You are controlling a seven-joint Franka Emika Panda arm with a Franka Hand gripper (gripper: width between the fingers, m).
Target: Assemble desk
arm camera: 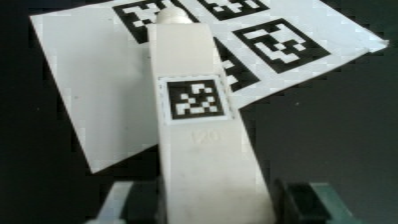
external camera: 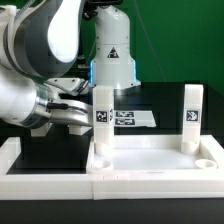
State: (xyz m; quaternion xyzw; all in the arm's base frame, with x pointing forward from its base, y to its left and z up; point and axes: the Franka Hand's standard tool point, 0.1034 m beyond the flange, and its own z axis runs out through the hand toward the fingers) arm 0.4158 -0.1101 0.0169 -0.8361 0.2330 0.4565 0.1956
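While a robot arm (external camera: 40,60) reaches in from the exterior view's left, its gripper (arm camera: 210,198) is clamped narrowly on a white leg (external camera: 102,122), jaws pressed to its two sides low on the block, as the wrist view shows. That leg lies behind the desk panel, its peg end free over the marker board; another stands upright at the panel's far corner on the exterior view's left; whether it is fully seated cannot be told. A second leg (external camera: 192,118) stands upright at the far corner on the exterior view's right, well apart from the gripper. Both near corners of the panel look empty, so the job seems roughly half done. Behind the held leg the marker board (external camera: 128,118) lies flat on the black table (external camera: 50,148). The step in hand looks like picking up the held leg. Doing it well likely means lifting the leg clear of the table, holding firmly enough that the smooth plastic does not slip, and not dragging the light panel sideways or jarring the standing legs.
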